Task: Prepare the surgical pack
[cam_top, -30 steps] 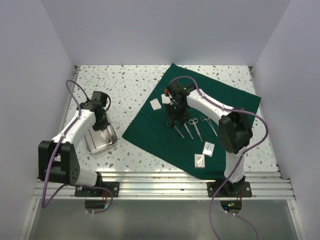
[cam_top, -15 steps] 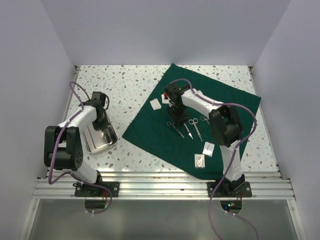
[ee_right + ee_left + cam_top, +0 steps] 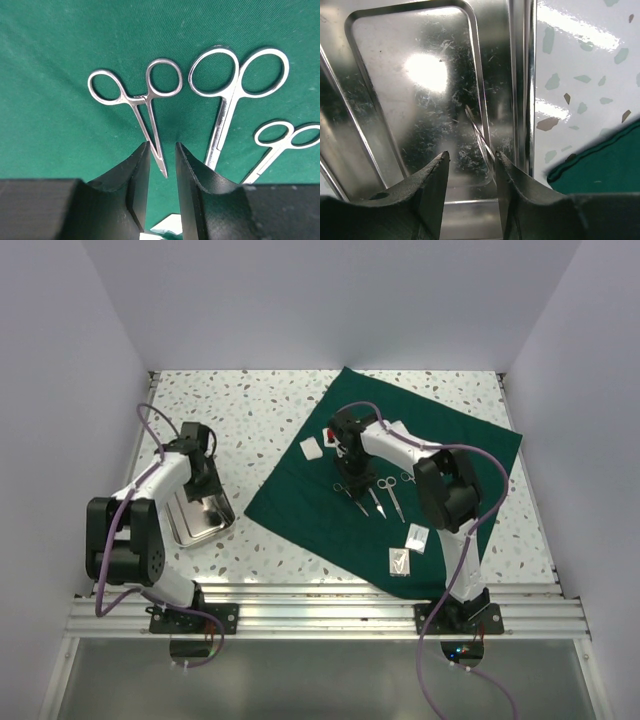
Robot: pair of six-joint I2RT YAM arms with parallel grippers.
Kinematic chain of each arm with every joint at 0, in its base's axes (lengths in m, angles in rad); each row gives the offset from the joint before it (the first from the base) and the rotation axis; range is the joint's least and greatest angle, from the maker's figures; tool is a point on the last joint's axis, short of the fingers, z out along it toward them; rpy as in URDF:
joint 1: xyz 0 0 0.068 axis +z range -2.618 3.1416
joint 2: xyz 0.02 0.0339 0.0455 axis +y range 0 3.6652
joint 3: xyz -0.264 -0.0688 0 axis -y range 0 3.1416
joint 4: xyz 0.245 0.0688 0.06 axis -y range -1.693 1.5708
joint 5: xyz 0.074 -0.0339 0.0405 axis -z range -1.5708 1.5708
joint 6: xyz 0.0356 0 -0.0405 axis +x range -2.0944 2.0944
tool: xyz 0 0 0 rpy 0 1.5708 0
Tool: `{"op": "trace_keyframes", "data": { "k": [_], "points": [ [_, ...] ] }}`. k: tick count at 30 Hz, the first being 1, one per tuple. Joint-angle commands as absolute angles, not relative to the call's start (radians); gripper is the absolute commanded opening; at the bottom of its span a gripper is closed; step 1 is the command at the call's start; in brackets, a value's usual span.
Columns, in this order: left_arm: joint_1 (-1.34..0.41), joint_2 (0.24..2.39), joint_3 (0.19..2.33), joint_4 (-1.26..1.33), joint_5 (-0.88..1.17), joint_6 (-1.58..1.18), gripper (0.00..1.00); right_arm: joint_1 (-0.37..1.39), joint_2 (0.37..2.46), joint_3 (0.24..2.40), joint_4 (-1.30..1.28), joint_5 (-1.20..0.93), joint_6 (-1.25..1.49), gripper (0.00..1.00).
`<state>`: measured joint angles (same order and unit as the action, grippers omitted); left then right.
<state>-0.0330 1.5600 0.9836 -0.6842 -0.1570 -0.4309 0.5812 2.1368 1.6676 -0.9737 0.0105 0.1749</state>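
The dark green cloth (image 3: 295, 502) lies flat at mid-right and shows in the left wrist view (image 3: 602, 167) and the right wrist view (image 3: 55, 45). Small forceps (image 3: 145, 102), larger scissors (image 3: 227, 100) and a third ringed tool (image 3: 280, 142) lie on it in a row (image 3: 375, 496). My right gripper (image 3: 349, 464) (image 3: 162, 165) is narrowly open, its jaws on either side of the forceps' tip. The steel tray (image 3: 190, 525) (image 3: 410, 60) sits on the table at the left. My left gripper (image 3: 206, 490) (image 3: 470, 165) is open low over the tray's inside. Gauze squares (image 3: 311, 448) (image 3: 418, 536) (image 3: 399, 560) lie on the cloth.
The speckled white tabletop (image 3: 250, 410) (image 3: 580, 75) is walled at the back and both sides. A metal rail (image 3: 320, 605) runs along the near edge. The tray's right rim (image 3: 522, 75) lies close to the cloth's left corner. Another white piece (image 3: 167, 227) lies behind my right fingers.
My right gripper has come down over the instruments, to the forceps' tip. My left arm has shifted posture while its gripper stays over the tray.
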Motion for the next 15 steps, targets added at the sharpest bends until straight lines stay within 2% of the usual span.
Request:
{"op": "trace_keyframes", "data": {
  "k": [1, 15],
  "points": [
    [-0.023, 1.505, 1.015, -0.695, -0.126, -0.440, 0.46, 0.594, 2.112, 1.637, -0.954, 0.038, 0.160, 0.32],
    [-0.023, 1.447, 1.032, -0.733, -0.077, -0.457, 0.47, 0.634, 2.105, 1.572, -0.943, 0.115, 0.163, 0.31]
  ]
}}
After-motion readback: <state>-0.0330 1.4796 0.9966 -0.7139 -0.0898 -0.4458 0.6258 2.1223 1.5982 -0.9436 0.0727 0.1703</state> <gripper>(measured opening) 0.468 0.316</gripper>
